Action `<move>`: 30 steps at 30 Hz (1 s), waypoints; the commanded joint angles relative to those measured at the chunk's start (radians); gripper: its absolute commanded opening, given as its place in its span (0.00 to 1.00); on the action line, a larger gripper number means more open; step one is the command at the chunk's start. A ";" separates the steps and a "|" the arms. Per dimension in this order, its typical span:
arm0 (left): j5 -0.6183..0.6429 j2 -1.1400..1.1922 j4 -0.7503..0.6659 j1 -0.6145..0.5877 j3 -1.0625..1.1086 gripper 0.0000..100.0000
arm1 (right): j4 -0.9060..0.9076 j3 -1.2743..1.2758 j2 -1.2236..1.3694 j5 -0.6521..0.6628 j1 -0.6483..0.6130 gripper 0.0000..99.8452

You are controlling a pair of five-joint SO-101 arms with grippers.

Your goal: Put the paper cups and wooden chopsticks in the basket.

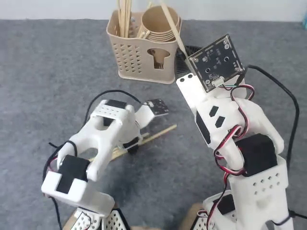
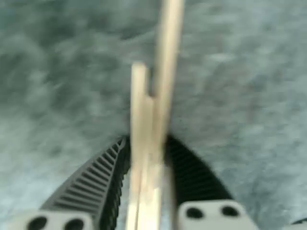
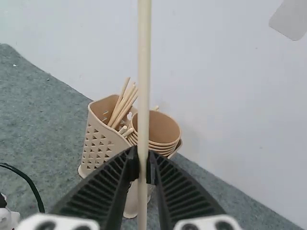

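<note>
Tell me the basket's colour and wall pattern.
Beige basket, its wall punched with rows of small triangular holes; clearest in the right wrist view.

The high view looks steeply down on both arms and the basket (image 1: pixel 141 57). The left wrist view sits close above the surface (image 2: pixel 62 72); the right wrist view also faces the basket.

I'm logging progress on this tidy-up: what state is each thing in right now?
Basket: upright, partly filled.
Paper cups: nested in a stack, inside the basket.
Stored chopsticks: standing on end in the basket.
Right gripper: shut on single chopstick, raised near the basket, not yet in.
Left gripper: closing on two chopsticks, low at the grey mat.
</note>
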 commanded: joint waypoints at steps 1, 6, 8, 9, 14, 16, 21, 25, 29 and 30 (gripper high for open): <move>-0.006 0.032 0.040 0.012 -0.038 0.01 | -0.021 -0.009 -0.027 -0.017 0.013 0.01; -0.006 -0.012 0.166 0.064 -0.039 0.01 | -0.021 -0.009 -0.027 -0.018 0.013 0.01; -0.006 -0.058 0.206 0.074 -0.036 0.01 | -0.021 -0.009 -0.027 -0.018 0.013 0.01; -0.005 -0.084 0.224 0.075 -0.035 0.01 | -0.021 -0.009 -0.027 -0.018 0.013 0.01; -0.002 -0.239 0.311 0.072 -0.035 0.01 | -0.021 -0.009 -0.027 -0.018 0.013 0.01; 0.000 -0.310 0.327 0.071 -0.035 0.01 | -0.021 -0.009 -0.027 -0.018 0.013 0.01; 0.101 -0.477 0.290 0.068 -0.059 0.01 | -0.019 0.000 -0.025 -0.018 0.013 0.01; 0.163 -0.597 0.261 0.068 -0.116 0.01 | -0.028 0.041 -0.042 -0.018 0.013 0.01; 0.209 -0.654 0.261 0.051 -0.209 0.01 | -0.030 0.086 -0.091 -0.015 0.013 0.01; 0.221 -0.652 0.261 0.037 -0.242 0.01 | -0.030 0.095 -0.104 -0.015 0.013 0.01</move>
